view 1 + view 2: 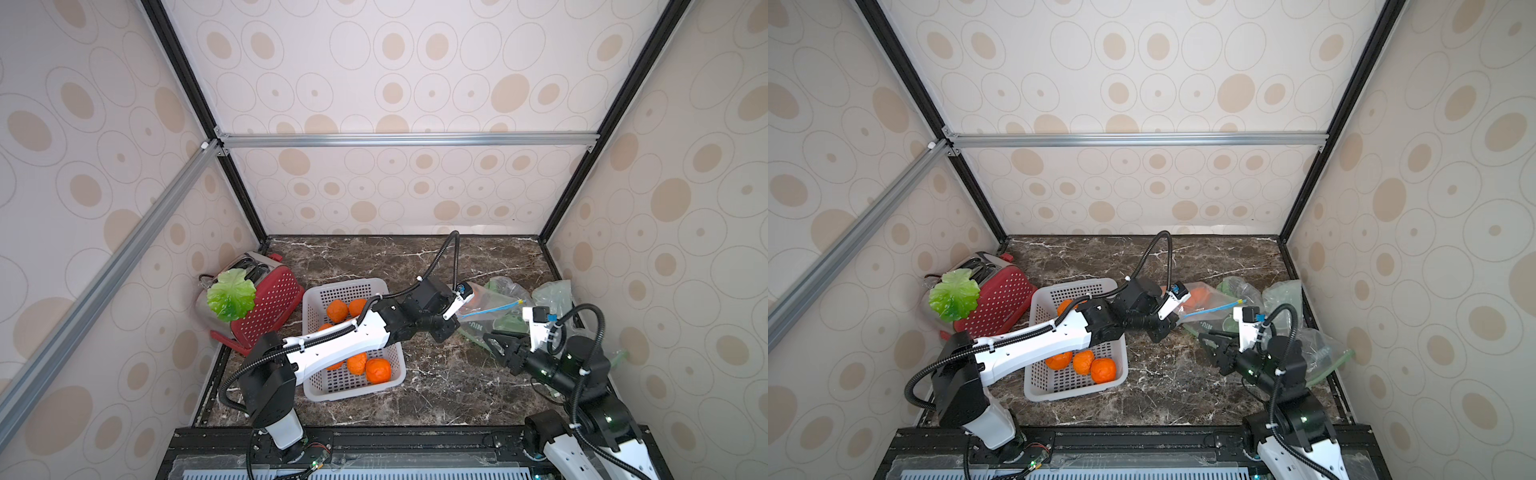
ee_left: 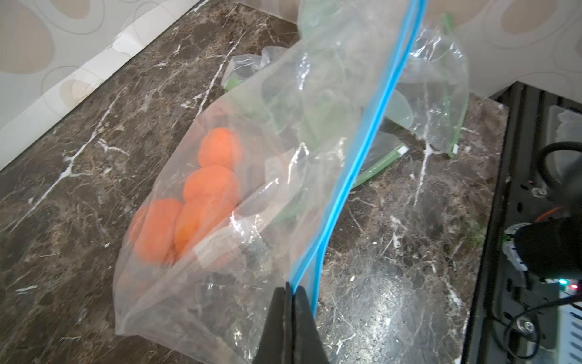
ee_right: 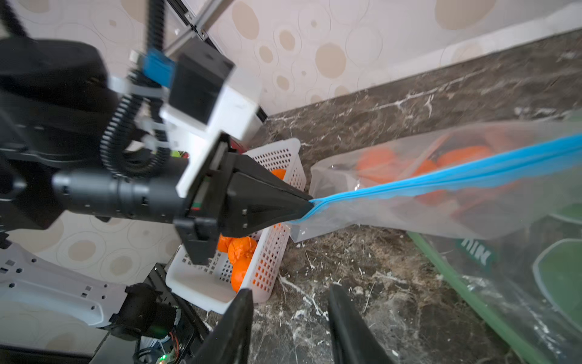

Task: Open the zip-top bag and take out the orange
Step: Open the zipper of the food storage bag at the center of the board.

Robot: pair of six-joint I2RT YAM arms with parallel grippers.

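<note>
The clear zip-top bag [image 1: 492, 297] with a blue zip strip [image 2: 362, 157] lies right of the basket, its near corner lifted off the marble. Several oranges [image 2: 214, 186] show through the plastic, seen also as oranges [image 3: 378, 164] in the right wrist view. My left gripper [image 2: 291, 288] is shut on the bag's blue zip edge at that corner; the same left gripper [image 3: 310, 203] shows pinching it in the right wrist view. My right gripper [image 3: 289, 290] hovers open over bare marble a little in front of the bag, with nothing between its fingers. In a top view the right gripper [image 1: 494, 340] is raised beside the bag.
A white perforated basket [image 1: 345, 284] under the left arm holds several loose oranges [image 1: 377, 370]. A red toaster [image 1: 270, 299] with a green lettuce leaf [image 1: 230, 293] stands at the left wall. Crumpled clear bags with green zips [image 1: 552, 295] lie by the right wall.
</note>
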